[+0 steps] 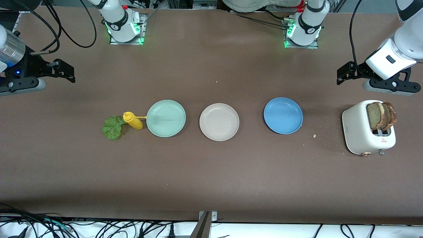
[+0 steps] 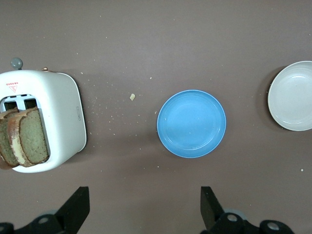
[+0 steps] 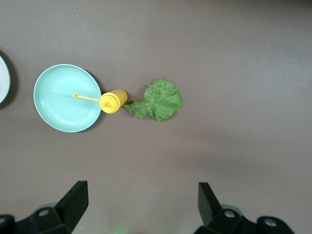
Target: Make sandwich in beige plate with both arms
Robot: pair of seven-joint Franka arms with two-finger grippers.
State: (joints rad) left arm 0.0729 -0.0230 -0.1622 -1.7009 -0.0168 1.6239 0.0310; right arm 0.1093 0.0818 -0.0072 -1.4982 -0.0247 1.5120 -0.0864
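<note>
The beige plate (image 1: 219, 121) lies bare at the table's middle, between a mint-green plate (image 1: 166, 118) and a blue plate (image 1: 283, 115). Two brown bread slices (image 1: 381, 115) stand in a white toaster (image 1: 362, 135) toward the left arm's end. A green lettuce leaf (image 1: 112, 127) lies toward the right arm's end. My left gripper (image 1: 345, 73) hangs open and empty over bare table beside the toaster; its wrist view shows the gripper (image 2: 145, 204), bread (image 2: 27, 136) and beige plate (image 2: 292, 96). My right gripper (image 1: 64, 71) hangs open and empty; its wrist view shows the gripper (image 3: 143, 202) and lettuce (image 3: 158, 100).
A yellow squeeze bottle (image 1: 133, 120) stands upright between the lettuce and the mint-green plate, its thin nozzle over that plate's rim. Crumbs are scattered on the brown table (image 1: 211, 172) between the blue plate and the toaster. Cables run along the table's edges.
</note>
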